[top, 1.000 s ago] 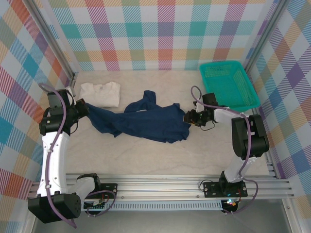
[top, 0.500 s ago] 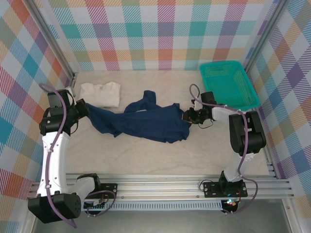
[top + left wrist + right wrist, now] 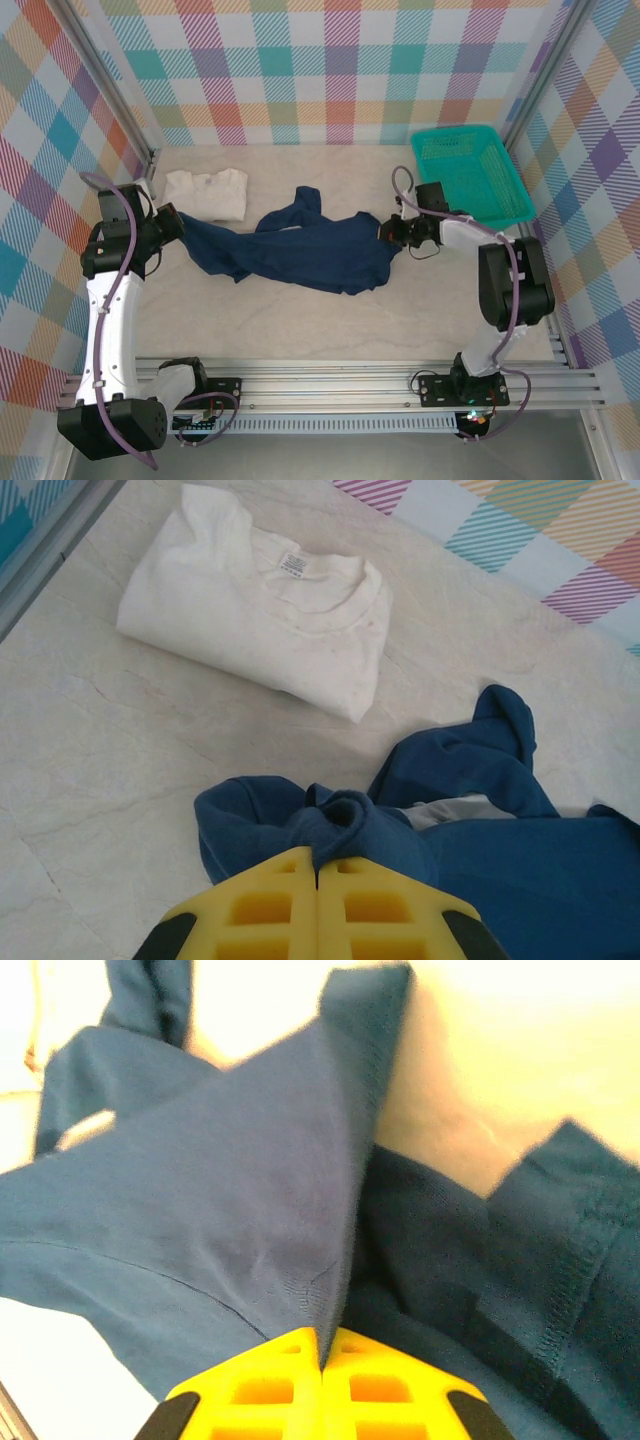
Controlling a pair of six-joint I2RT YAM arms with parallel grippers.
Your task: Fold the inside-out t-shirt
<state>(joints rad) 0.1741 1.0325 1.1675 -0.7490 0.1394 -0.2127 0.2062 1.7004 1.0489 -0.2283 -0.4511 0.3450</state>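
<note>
**Change since the earlier frame.** The right gripper (image 3: 388, 232) has shifted slightly toward the back of the table (image 3: 300, 330). Its jaws have come together on the right edge of the navy t-shirt (image 3: 300, 250).

**The t-shirt.** It lies crumpled across the middle of the table, drawn out between the two arms, with one lobe pointing toward the back wall. We judge it light, limp and not slippery, so it will sag and drape from any pinch point. We would take hold at a hem, a shoulder seam or a sleeve end, two corners at once. The doubled, stitched cloth there gives the jaws more to bite.

**Grippers.** In the right wrist view the jaws are pressed together, and a ridge of navy cloth rises from between them. The left gripper (image 3: 318, 865) is likewise clamped, pinching a bunched knot at the t-shirt's left end.

**Surroundings.** A folded white shirt (image 3: 260, 610) lies just beside that left end; the left wrist view shows bare table between the two. A green basket (image 3: 455, 131) stands at the back right, well apart.

**Hard to make out.**
- The folds hide which part of the garment each gripper holds; we cannot pick out the collar or tell the sleeves from the body.
- A pale grey patch (image 3: 445, 810) shows among the folds, and we cannot tell whether it is a label or the reverse of the cloth.
- The right wrist view is blurred and washed out.
</note>
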